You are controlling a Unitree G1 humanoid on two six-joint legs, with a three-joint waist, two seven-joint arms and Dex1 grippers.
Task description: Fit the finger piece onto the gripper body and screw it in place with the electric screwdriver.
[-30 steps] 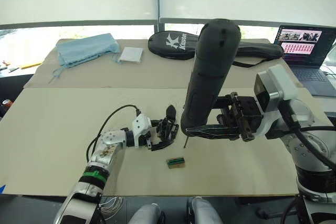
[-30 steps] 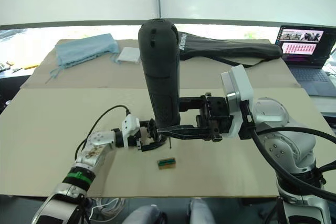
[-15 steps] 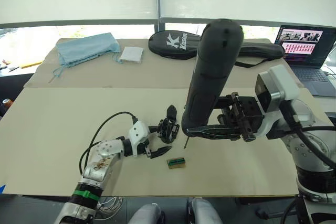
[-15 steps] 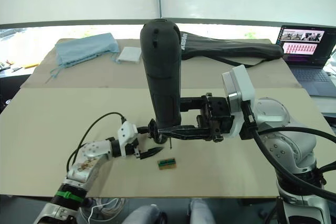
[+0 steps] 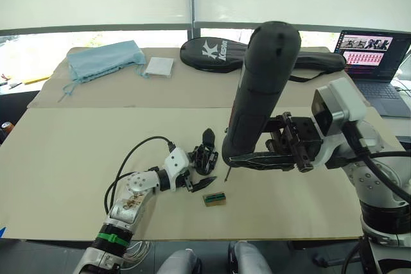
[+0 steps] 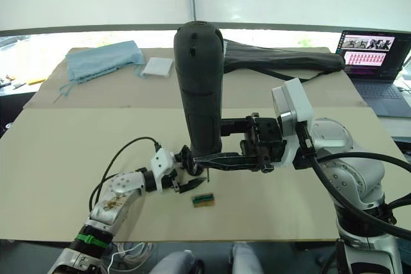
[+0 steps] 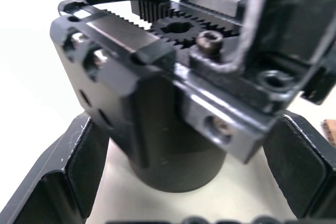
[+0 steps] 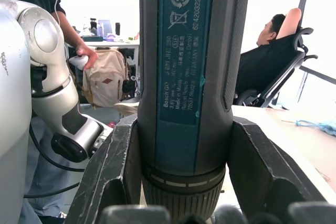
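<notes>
Cloth (image 5: 104, 58), pale blue and crumpled, lies at the far left of the bench (image 5: 58, 152), with a small white packet (image 5: 160, 67) just beside it. Nearer the front, the left gripper (image 5: 196, 182) reaches to the gripper body (image 5: 205, 156), which stands upright on the bench with its pointed finger rising at the far side. In the left wrist view the two black fingers (image 7: 63, 182) stand apart, one on each side of the gripper body's round base, with a gap at both sides, so the jaws are open around it and not clamped. That view also shows a toothed rack and a gear on top of the body. A small green-and-brown block (image 5: 214, 198) lies on the bench just in front of the body. To the right of it, the right gripper (image 5: 237, 160) has its jaws clamped on the lower end of the electric screwdriver (image 5: 260, 88), held nearly upright with the rounded end up and the thin bit pointing down close beside the gripper body. A long black racket bag (image 5: 257, 56) lies along the far edge. A laptop (image 5: 376, 62) stands open at the far right.
</notes>
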